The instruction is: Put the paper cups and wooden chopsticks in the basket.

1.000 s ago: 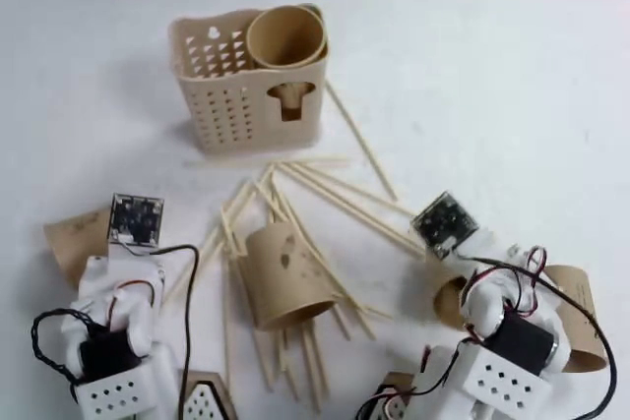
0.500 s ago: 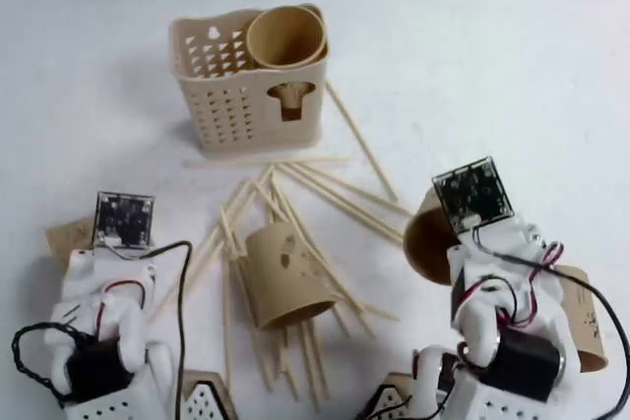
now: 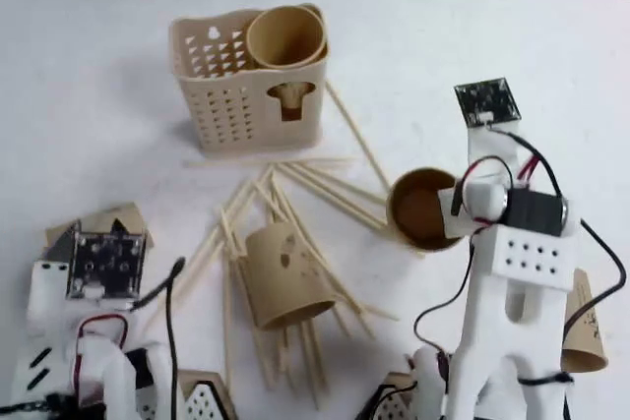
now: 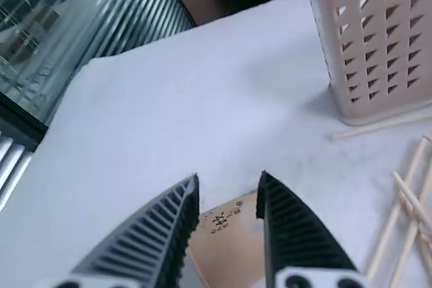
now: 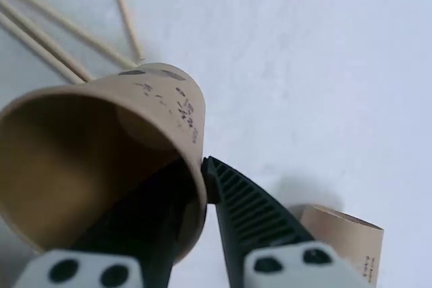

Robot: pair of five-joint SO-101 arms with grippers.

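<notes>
The held paper cup (image 3: 421, 209) is pinched at its rim by the right gripper (image 5: 202, 166). We see one finger inside the mouth and the other finger (image 5: 253, 217) against the outer wall, closed on the thin paper. The right arm (image 3: 512, 272) stands tall from its base and bends forward at the wrist, so the cup's mouth faces up toward the high camera. The wooden chopsticks (image 3: 295, 199) lie just past the fingertips.

The left gripper (image 4: 228, 187) points forward with its fingers spread apart. The left-side cup (image 4: 233, 241) lies on the table (image 4: 202, 112) below the gap between them; we cannot tell whether they touch it. The basket (image 4: 368, 45) stands well ahead of those fingers.

We count five paper cups: the held one, the left-side one, an upright cup (image 3: 285, 36) inside the basket, a tipped cup (image 3: 285, 277) on its side atop the chopsticks, and a spare cup (image 3: 581, 327) lying behind the right gripper, near that arm's base. There is one basket. The chopsticks form a crossed scatter of more than a dozen; we cannot tell the exact number.
</notes>
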